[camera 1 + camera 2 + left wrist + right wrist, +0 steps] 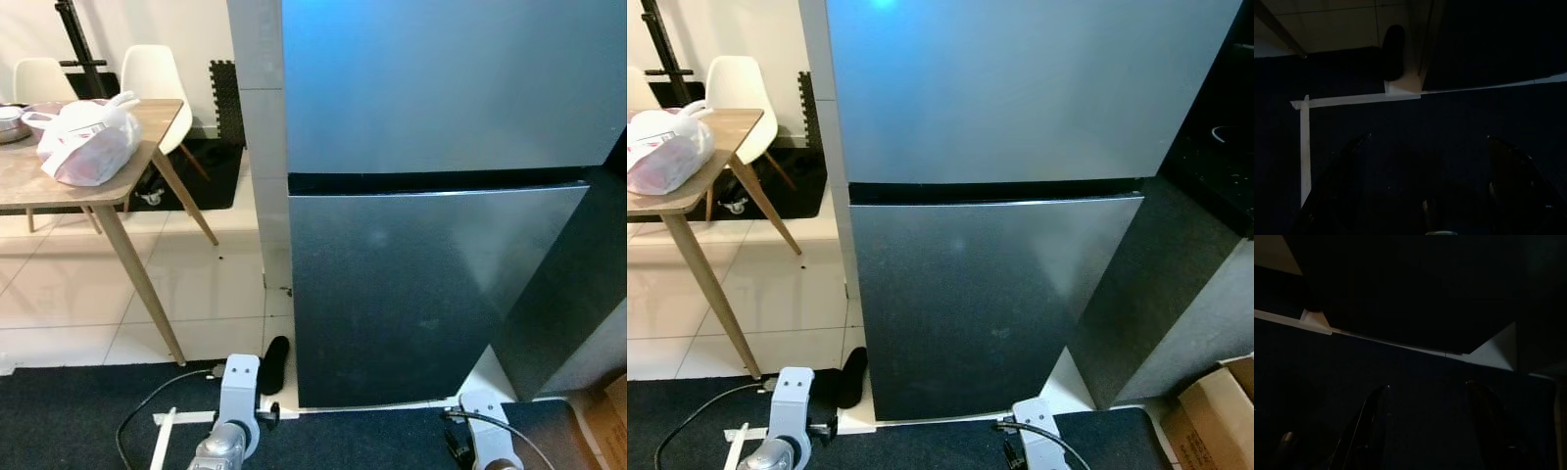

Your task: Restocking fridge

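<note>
A tall grey fridge (431, 284) stands right in front of me with both its upper and lower doors closed. To the left, a white plastic bag (86, 142) with reddish contents lies on a wooden table (59, 191). Both silver arms hang low over the dark carpet, the left arm (238, 392) near the fridge's left corner and the right arm (485, 411) near its right corner. In the dim wrist views, my left gripper (1427, 141) and right gripper (1428, 387) each point down at the carpet, fingers spread wide, holding nothing.
A black shoe (275, 364) lies by the fridge's left foot. White tape (1352, 100) marks the carpet, and a cable (147, 406) hangs from my left arm. White chairs (157, 73) stand behind the table. A cardboard box (1215, 411) and a dark counter (1225, 127) are on the right.
</note>
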Available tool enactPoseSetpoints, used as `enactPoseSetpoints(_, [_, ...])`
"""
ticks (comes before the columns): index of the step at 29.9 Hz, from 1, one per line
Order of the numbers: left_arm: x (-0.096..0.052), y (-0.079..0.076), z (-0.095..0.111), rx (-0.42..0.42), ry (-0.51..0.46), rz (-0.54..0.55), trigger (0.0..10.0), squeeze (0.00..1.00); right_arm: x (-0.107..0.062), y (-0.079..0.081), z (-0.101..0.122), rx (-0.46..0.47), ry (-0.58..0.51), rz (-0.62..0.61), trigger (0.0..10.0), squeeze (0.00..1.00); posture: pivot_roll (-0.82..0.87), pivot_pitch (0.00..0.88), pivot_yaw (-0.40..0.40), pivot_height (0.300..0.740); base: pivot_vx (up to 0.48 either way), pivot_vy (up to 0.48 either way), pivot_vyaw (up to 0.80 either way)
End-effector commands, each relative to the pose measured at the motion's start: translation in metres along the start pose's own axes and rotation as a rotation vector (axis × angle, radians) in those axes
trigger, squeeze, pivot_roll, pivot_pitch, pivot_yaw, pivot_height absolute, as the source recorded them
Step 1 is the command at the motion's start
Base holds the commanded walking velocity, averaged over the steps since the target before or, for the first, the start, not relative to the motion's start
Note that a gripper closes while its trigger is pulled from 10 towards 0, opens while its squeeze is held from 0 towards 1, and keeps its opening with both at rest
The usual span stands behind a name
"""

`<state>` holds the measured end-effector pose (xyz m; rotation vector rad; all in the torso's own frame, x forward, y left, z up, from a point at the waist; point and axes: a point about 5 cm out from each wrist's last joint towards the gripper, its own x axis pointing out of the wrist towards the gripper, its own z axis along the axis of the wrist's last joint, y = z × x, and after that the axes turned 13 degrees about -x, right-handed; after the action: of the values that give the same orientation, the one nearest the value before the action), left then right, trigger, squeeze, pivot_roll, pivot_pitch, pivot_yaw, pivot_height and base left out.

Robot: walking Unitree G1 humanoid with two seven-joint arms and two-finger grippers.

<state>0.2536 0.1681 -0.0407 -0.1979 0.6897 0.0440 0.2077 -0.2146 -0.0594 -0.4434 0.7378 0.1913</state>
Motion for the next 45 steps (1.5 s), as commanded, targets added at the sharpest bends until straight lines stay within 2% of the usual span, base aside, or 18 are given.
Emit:
enactPoseSetpoints(1, [0.001, -0.003, 0.001, 0.039, 0.005, -0.011, 10.0, 0.00, 0.000, -0.008, 0.001, -0.001, -0.011, -0.019, 10.0, 0.00, -0.06, 0.059, -0.013, 0.740, 0.000, 0.000, 0.00])
enactPoseSetpoints(4, [0.003, -0.008, 0.005, 0.110, 0.027, -0.053, 10.0, 0.00, -0.001, -0.020, 0.001, 0.065, -0.006, -0.065, 10.0, 0.00, -0.05, 0.072, 0.006, 0.740, 0.000, 0.000, 0.00])
enactPoseSetpoints(7, [0.003, -0.009, 0.007, 0.111, 0.019, -0.056, 10.0, 0.00, -0.002, -0.021, -0.003, 0.105, 0.015, -0.064, 10.0, 0.00, -0.03, 0.062, 0.003, 0.740, 0.000, 0.000, 0.00])
enactPoseSetpoints(11, [0.002, -0.005, 0.005, 0.107, 0.029, -0.053, 10.0, 0.00, -0.001, -0.014, -0.007, 0.152, 0.040, -0.053, 10.0, 0.00, -0.01, 0.049, -0.004, 0.740, 0.000, 0.000, 0.00])
enactPoseSetpoints(15, [0.001, 0.008, 0.007, 0.134, 0.031, -0.034, 10.0, 0.00, 0.002, 0.000, -0.001, 0.213, 0.033, -0.064, 10.0, 0.00, -0.02, 0.040, 0.030, 0.740, 0.000, 0.000, 0.00])
enactPoseSetpoints(19, [0.000, 0.010, 0.007, 0.144, 0.036, -0.053, 10.0, 0.00, 0.004, 0.011, 0.005, 0.233, 0.011, -0.051, 10.0, 0.00, -0.01, 0.034, 0.045, 0.740, 0.000, 0.000, 0.00])
enactPoseSetpoints(21, [-0.001, 0.016, 0.005, 0.130, 0.047, -0.019, 10.0, 0.00, 0.005, 0.018, 0.008, 0.243, 0.014, -0.040, 10.0, 0.00, 0.00, 0.024, 0.039, 0.740, 0.000, 0.000, 0.00])
enactPoseSetpoints(25, [-0.002, 0.021, 0.005, 0.096, 0.027, -0.001, 10.0, 0.00, 0.006, 0.024, 0.009, 0.235, 0.012, -0.024, 10.0, 0.00, -0.01, 0.019, 0.048, 0.740, 0.000, 0.000, 0.00])
enactPoseSetpoints(26, [-0.002, 0.021, 0.005, 0.077, 0.022, -0.003, 10.0, 0.00, 0.006, 0.024, 0.010, 0.228, 0.009, -0.020, 10.0, 0.00, -0.01, 0.019, 0.049, 0.740, 0.000, 0.000, 0.00])
enactPoseSetpoints(27, [-0.003, 0.020, 0.004, 0.018, 0.020, -0.001, 10.0, 0.00, 0.007, 0.023, 0.012, 0.214, 0.004, -0.017, 10.0, 0.00, -0.02, 0.022, 0.050, 0.740, 0.000, 0.000, 0.00])
enactPoseSetpoints(29, [-0.003, 0.020, 0.003, -0.011, 0.024, 0.004, 10.0, 0.00, 0.007, 0.022, 0.012, 0.207, 0.002, -0.016, 10.0, 0.00, -0.03, 0.022, 0.048, 0.740, 0.000, 0.000, 0.00])
enactPoseSetpoints(34, [-0.003, 0.014, -0.002, 0.005, 0.034, -0.016, 10.0, 0.00, 0.007, 0.013, 0.014, 0.156, -0.006, -0.026, 10.0, 0.00, -0.03, 0.021, 0.030, 0.740, 0.000, 0.000, 0.00])
enactPoseSetpoints(38, [-0.003, 0.010, -0.003, 0.073, 0.041, -0.045, 10.0, 0.00, 0.007, 0.011, 0.015, 0.118, -0.010, -0.023, 10.0, 0.00, -0.04, 0.013, 0.013, 0.740, 0.000, 0.000, 0.35])
enactPoseSetpoints(45, [-0.002, 0.008, -0.002, 0.044, 0.036, -0.055, 10.0, 0.00, 0.007, 0.013, 0.016, 0.095, -0.019, -0.007, 10.0, 0.00, -0.05, 0.009, 0.014, 0.740, 0.000, 0.000, 0.80])
